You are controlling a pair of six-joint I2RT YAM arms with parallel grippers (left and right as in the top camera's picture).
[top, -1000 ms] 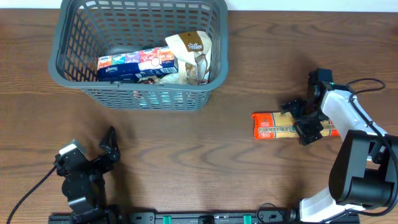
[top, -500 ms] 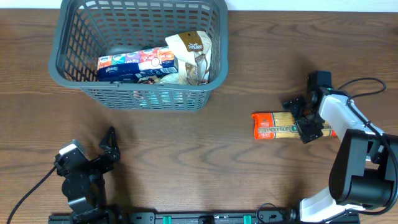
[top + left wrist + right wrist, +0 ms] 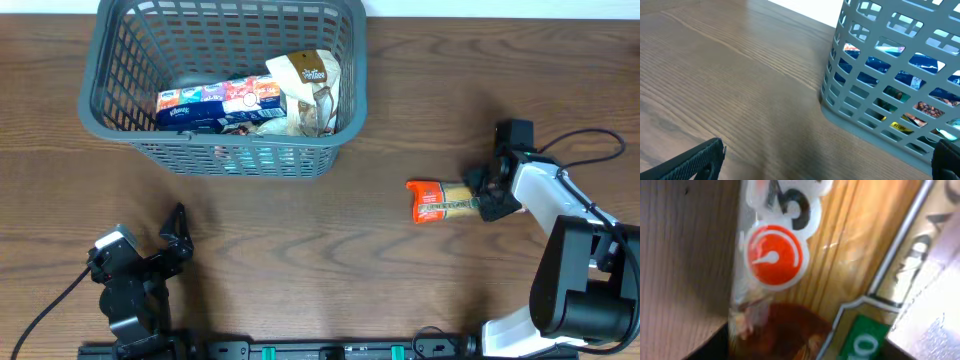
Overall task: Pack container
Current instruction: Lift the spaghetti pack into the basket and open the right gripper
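Note:
The container, a dark grey lattice basket, stands at the back left of the wooden table and fills the upper right of the left wrist view as the container. An orange-red pasta packet lies flat at mid right. My right gripper is closed on it just right of its middle, one finger on each long side, hiding that part. In the right wrist view the pasta packet fills the frame between the jaws. My left gripper rests open and empty near the front left, well short of the container.
Inside the container lie a blue tissue pack and a tan paper bag. A black cable loops beside the right arm. Bare wood lies between the container and the packet.
My right gripper's jaws have closed from wide open onto the packet just right of its middle, and the packet now looks narrower. The left arm and the container have not moved.

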